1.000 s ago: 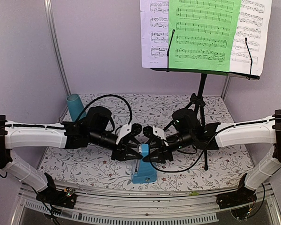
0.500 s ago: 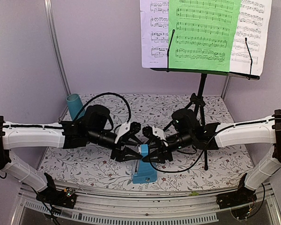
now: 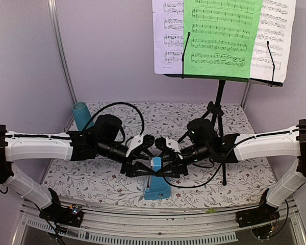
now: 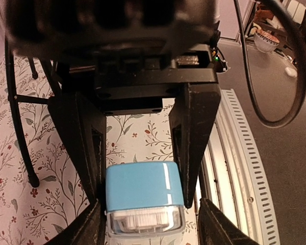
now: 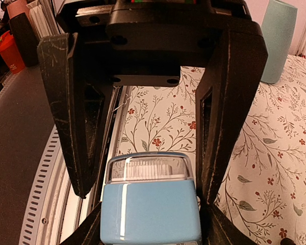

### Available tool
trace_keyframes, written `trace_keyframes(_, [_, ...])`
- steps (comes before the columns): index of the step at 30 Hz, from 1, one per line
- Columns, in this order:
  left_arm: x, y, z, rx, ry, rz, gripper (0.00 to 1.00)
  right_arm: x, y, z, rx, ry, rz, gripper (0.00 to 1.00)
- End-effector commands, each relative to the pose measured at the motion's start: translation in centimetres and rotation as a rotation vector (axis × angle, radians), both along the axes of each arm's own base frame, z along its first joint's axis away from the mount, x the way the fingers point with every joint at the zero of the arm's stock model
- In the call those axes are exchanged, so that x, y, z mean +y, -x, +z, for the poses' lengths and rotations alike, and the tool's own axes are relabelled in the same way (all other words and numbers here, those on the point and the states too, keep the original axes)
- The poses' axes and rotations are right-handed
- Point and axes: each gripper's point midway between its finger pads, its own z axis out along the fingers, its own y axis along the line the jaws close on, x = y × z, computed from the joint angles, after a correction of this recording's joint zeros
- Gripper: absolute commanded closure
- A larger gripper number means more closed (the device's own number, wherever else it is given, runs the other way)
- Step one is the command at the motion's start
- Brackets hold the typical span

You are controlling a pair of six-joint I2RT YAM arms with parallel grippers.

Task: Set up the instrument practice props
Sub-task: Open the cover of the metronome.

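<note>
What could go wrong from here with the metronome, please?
1. The metronome stands near the front edge of the table; a nudge from the left fingers or right fingers straddling it could topple it off.
2. Both finger pairs crowd the same spot, so they could collide.

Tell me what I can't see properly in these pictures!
- Metronome top: top view, the left hand and right hand partly cover it.
- Metronome bottom: right wrist view, the lower edge cuts it off.
- Music stand legs: top view, the right arm hides most.
- Sheet-music pages: top view, the upper edge cuts them off; notes too small to read.
</note>
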Motion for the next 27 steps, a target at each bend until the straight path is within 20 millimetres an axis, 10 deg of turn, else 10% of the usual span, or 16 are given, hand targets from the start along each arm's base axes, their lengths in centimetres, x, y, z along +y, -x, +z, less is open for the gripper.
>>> trace_keyframes(1, [0.3, -0.2, -0.5, 0.008, -0.008, -0.011, 0.39, -2.5, -0.7, -6.2, 0.056, 0.216, -0.083, 1.00])
trace_keyframes(19, [0.6, -0.5, -0.5, 0.003, -0.040, -0.017, 0.56, -2.5, -0.9, -6.3, 0.048, 0.220, -0.089, 1.00])
trace_keyframes(27, [0.7, -0.2, 3.4, -0.124, 0.055, 0.009, 0.77, -2.6, -0.8, -7.0, 0.070, 0.244, -0.089, 1.00])
